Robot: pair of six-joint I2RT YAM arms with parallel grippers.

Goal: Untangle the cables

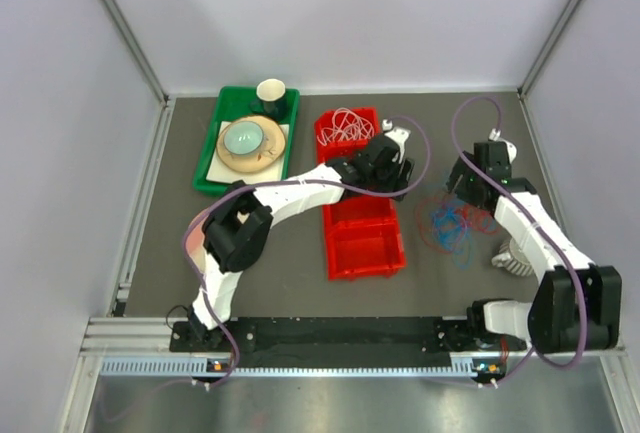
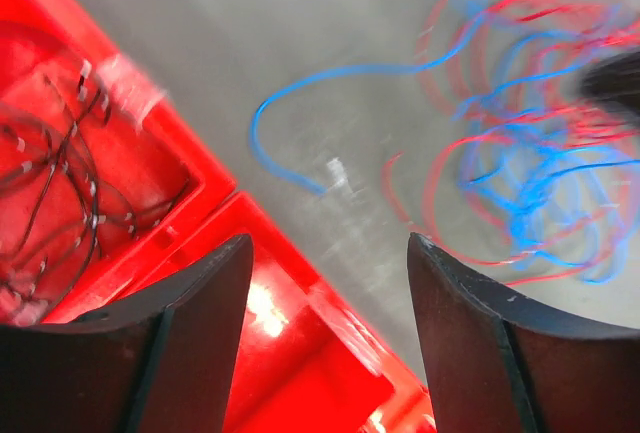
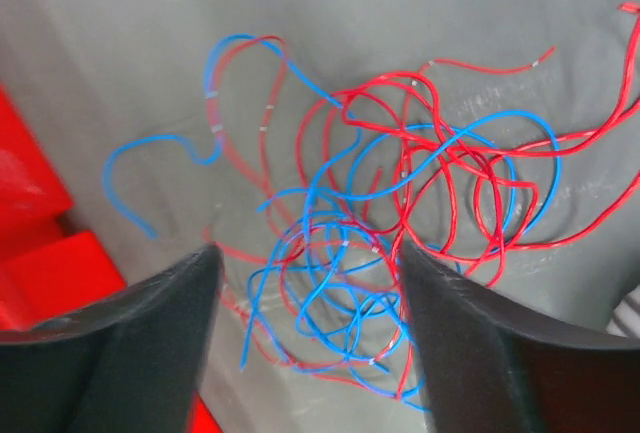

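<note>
Two grippers hang over the table (image 1: 300, 283), both empty. The left gripper (image 1: 395, 175) sits above the right rim of the red bin (image 1: 365, 271), and in its wrist view its fingers (image 2: 190, 323) stand wide apart with nothing between them, only the bin's edge and bare table below. The right gripper (image 1: 458, 185) hangs over the far side of the cables (image 1: 455, 221), a loose tangle of red and blue strands lying on the table just right of the bin and apart from it. Its fingers (image 3: 480, 343) are also spread wide, straddling the tangle from above; no strand is pinched.

In the right wrist view the cables (image 3: 400, 223) cross in many loops, blue mostly in the middle and red reaching out to the right. One blue end (image 3: 150, 140) curls free toward the bin, and it shows in the left wrist view (image 2: 340, 73) as well.

More thin wires (image 1: 345, 125) lie coiled in the bin's far compartment; its near compartments show only red plastic. A green tray (image 1: 205, 178) left of the bin holds a plate (image 1: 268, 156), a bowl (image 1: 244, 137) and a cup (image 1: 271, 91).
</note>
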